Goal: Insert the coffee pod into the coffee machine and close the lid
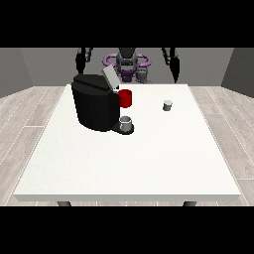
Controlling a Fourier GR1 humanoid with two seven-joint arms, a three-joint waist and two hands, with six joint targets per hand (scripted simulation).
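**A:** So where are the hands right now? I can barely make them out.

**B:** Both are up at the far edge of the table, hanging by the robot (127,62). The hand at the view's left (79,61) sits above the back left corner, sort of behind the coffee machine. The hand at the view's right (174,72) hangs past the far edge on the other side. Neither one is touching anything. Honestly can't tell whether the fingers on either are spread or curled, they're just dark shapes from here.

**A:** And the pod?

**B:** The coffee pod (167,105) is that little grey thing standing on the white table (129,163), right-of-centre toward the back. It's closest to the hand at the view's right, a bit nearer the camera and slightly to the left of it, but clearly apart, with bare table between. The other hand is well away from it, with the machine in the way.

**A:** Machine?

**B:** The black coffee machine (94,101) is on the back left part of the table. Its lid (109,77) is tipped up, grey, angled back. There's a red part (125,98) on its right side and a grey cup (126,122) standing on the base just below that. The pod is well off to the right of all that, not in the machine.
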